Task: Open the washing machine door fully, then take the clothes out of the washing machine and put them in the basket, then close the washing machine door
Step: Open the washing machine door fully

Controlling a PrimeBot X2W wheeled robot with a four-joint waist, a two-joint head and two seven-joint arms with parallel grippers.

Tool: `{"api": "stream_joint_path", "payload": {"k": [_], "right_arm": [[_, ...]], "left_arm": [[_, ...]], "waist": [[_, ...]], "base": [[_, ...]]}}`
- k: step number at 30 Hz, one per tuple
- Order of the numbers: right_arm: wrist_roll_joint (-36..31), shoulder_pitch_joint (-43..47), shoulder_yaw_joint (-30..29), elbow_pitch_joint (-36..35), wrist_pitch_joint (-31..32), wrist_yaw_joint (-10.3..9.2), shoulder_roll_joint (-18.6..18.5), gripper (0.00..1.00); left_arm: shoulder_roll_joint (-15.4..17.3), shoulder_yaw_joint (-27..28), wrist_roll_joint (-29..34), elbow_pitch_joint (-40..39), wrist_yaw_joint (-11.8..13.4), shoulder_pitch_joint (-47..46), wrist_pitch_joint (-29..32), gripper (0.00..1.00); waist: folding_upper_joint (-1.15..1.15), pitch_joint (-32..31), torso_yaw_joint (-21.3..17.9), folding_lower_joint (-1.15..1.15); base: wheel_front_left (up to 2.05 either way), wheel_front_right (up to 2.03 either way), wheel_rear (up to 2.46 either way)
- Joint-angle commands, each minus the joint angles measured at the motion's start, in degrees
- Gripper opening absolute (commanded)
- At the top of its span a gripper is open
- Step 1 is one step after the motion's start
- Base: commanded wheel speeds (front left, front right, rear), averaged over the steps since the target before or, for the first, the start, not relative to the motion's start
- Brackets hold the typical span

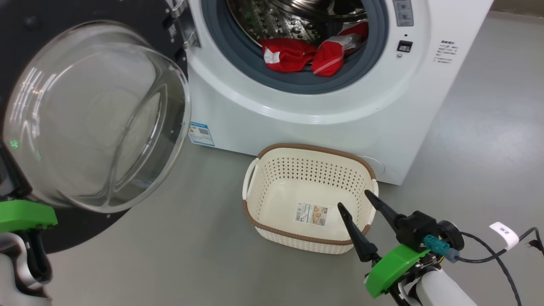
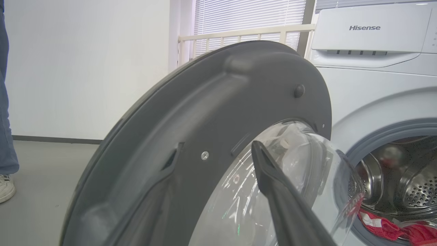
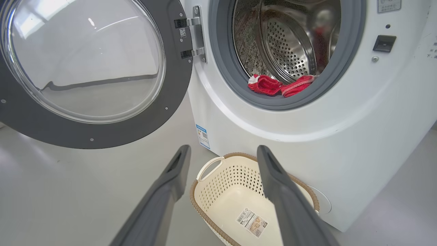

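Note:
The washing machine (image 1: 323, 106) stands open, and its door (image 1: 97, 119) is swung out to the left with the glass bowl facing me. Red clothes (image 1: 306, 55) lie at the drum's front lip, also seen in the right wrist view (image 3: 269, 85). On the floor before the machine sits the basket (image 1: 312, 149), holding nothing but a sticker. My right gripper (image 1: 353, 199) hangs open over the basket's near right corner. My left gripper (image 2: 216, 143) is open close to the door's grey inner face (image 2: 205, 102); in the head view its fingers are out of frame.
A person's jeans leg and white shoe (image 2: 5, 164) stand at the far left of the left wrist view. A white railing (image 2: 245, 34) and blinds lie behind the door. A cable with a white tag (image 1: 503, 233) trails from my right wrist. Grey floor (image 1: 191, 255) surrounds the basket.

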Motion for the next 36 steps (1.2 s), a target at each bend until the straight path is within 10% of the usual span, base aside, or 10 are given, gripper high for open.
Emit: {"api": "stream_joint_path", "payload": {"k": [1,15,36], "right_arm": [[0.97,-1.16,0.46,-1.17,-0.73,0.21,0.47,1.0],[2.25,-2.66,-6.13,-5.08,-0.78,0.21,0.71,1.0],[0.52,-0.45,-12.11,-10.17,-0.78,0.21,0.73,1.0]], "left_arm": [[2.34,1.22,-0.36,-2.66,-0.69,-1.07,0.25,1.0],[-1.89,-8.43,0.43,-17.95,-4.9,2.88,4.77,1.0],[-2.65,-13.88,-0.77,-15.52,-8.57,10.61,3.77,1.0]], "waist": [[0.0,-0.51,-0.84,0.0],[0.0,0.02,-6.77,0.0],[0.0,-0.83,-18.26,0.0]], "base": [[0.0,0.0,0.0],[0.0,0.0,0.0],[0.0,0.0,0.0]]}}
